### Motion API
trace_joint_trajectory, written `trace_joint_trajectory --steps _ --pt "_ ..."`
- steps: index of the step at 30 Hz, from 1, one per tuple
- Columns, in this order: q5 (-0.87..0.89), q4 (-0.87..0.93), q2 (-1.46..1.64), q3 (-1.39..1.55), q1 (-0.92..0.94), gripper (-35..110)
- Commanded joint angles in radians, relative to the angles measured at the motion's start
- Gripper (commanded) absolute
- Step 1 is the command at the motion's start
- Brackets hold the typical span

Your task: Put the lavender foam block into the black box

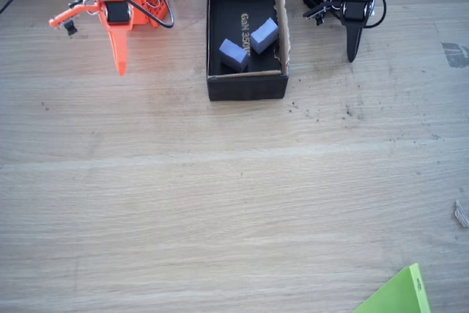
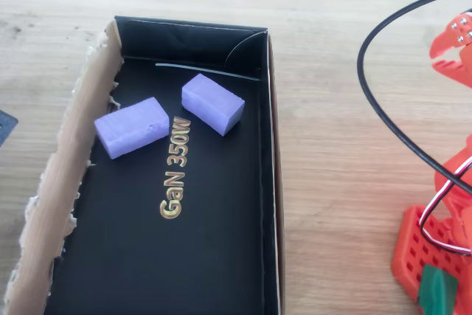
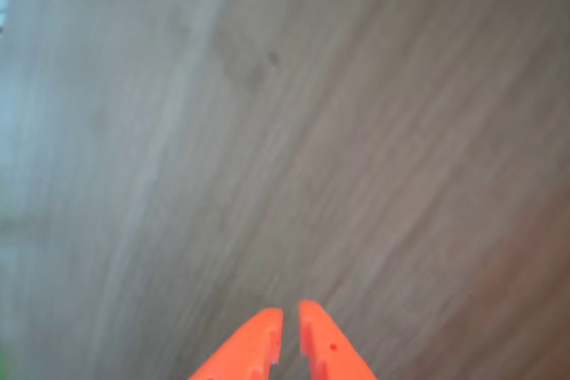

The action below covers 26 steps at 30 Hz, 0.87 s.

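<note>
On the pale wooden table (image 1: 220, 203) we see the small periwinkle lavender foam block (image 2: 212, 103) lying inside the long black cardboard box (image 2: 267, 182); our orange gripper (image 3: 290, 331) hangs nearly closed, empty.

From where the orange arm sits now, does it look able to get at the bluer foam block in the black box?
Probably yes. The block lies uncovered in the open-topped box, apart from the paler block. The end effector hangs beside the box with bare table between, though the low wall means coming from above.
</note>
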Motion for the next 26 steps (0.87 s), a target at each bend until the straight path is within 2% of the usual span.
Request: trace_joint_trajectory --steps 1,3,21,26 --pt "-0.129 0.118 0.012 0.005 0.032 2" --pt "-0.103 0.163 0.012 0.005 0.020 0" --pt "-0.144 0.164 0.012 0.005 0.014 0" --pt "-0.224 0.163 0.012 0.005 0.028 0"
